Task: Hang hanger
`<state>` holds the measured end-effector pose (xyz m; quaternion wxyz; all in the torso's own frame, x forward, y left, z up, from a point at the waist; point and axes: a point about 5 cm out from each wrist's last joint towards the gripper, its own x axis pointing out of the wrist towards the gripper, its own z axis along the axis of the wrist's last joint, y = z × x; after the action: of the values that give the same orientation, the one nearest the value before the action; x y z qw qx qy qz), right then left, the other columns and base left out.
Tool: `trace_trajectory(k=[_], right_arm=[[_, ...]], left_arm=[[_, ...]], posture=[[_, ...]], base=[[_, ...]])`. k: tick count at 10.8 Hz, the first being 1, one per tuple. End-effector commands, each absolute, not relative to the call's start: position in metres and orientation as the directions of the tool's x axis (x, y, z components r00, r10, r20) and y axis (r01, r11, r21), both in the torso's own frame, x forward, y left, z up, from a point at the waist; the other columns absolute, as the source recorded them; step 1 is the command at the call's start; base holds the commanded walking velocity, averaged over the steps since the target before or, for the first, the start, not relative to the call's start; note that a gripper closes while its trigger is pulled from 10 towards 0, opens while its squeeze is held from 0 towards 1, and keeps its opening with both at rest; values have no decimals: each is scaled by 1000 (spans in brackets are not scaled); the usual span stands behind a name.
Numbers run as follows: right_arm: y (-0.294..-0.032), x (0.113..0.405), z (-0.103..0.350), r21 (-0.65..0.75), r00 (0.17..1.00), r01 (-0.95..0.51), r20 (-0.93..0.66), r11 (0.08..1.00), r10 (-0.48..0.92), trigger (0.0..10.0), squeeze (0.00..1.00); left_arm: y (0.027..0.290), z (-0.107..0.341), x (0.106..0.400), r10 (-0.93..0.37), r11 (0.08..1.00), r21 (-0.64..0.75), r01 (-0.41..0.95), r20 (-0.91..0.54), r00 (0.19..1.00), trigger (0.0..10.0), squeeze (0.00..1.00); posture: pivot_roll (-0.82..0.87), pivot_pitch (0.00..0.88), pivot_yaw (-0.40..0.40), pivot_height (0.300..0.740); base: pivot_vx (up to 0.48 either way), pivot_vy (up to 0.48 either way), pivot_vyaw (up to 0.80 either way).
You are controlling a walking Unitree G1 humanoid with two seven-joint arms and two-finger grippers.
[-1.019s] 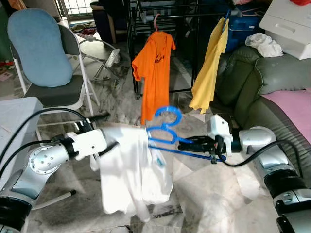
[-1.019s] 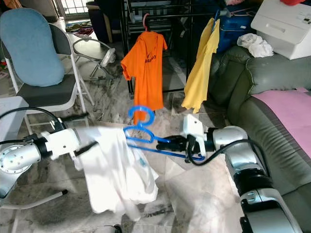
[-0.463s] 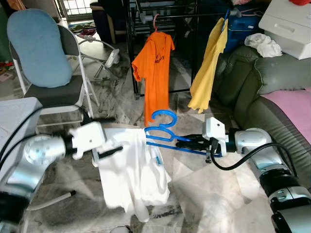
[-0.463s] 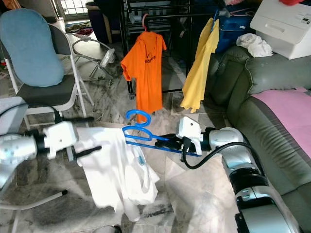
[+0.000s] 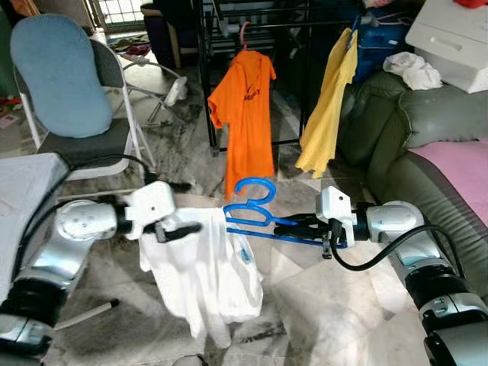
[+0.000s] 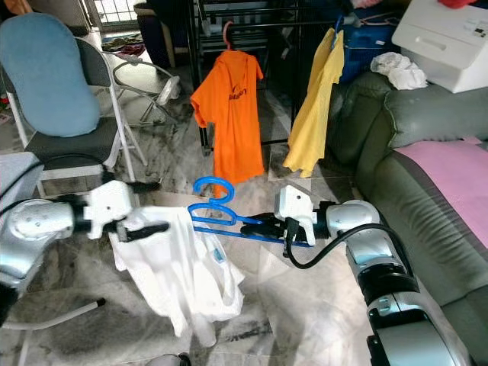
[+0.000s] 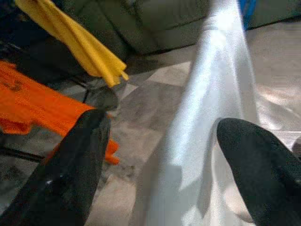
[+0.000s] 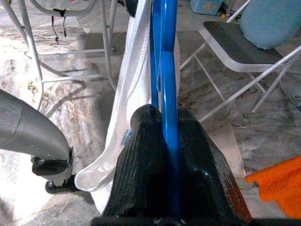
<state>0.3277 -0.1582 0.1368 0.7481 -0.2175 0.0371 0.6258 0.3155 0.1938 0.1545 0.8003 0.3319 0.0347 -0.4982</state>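
On my left, the left tool is hanging with its black fingers spread apart and grasping nothing, the limp white cloth shirt running between them at its shoulder edge. I am judging that shirt soft, light and floppy: it is sagging in folds toward the marble floor, so it is offering no firm hold and could slide along the hanger if I tilt it.

In the middle, the blue plastic hanger is carrying the shirt on its left end, hook up, held in the air above the floor in front of the black clothes rack, where an orange T-shirt and a yellow shirt are already hanging.

On my right, the right tool is clenched on the hanger's upper arm at its bare right end. The plastic looks stiff but slim and smooth, so I am reckoning it may twist in the grip; that bare end seems the sound place to hold, leaving the hook free for the rail.
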Motion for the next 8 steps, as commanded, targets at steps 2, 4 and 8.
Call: trace_trajectory(k=[2, 4, 8], right_arm=[[-157, 329, 146, -339, 217, -935, -308, 106, 926, 10000, 0], [-155, 330, 147, -370, 216, -925, -328, 85, 920, 10000, 0], [-155, 330, 144, -387, 214, -919, -348, 68, 913, 10000, 0]], left_arm=[[195, 155, 320, -774, 262, 484, 835, -411, 482, 0, 0], [196, 159, 324, -783, 242, 441, 864, -437, 443, 0, 0], [196, 154, 322, -787, 174, 358, 918, -509, 348, 0, 0]], posture=[[-1, 71, 12, 740], [2, 72, 6, 740], [-4, 74, 7, 740]], base=[[0, 0, 0], [0, 0, 0], [0, 0, 0]])
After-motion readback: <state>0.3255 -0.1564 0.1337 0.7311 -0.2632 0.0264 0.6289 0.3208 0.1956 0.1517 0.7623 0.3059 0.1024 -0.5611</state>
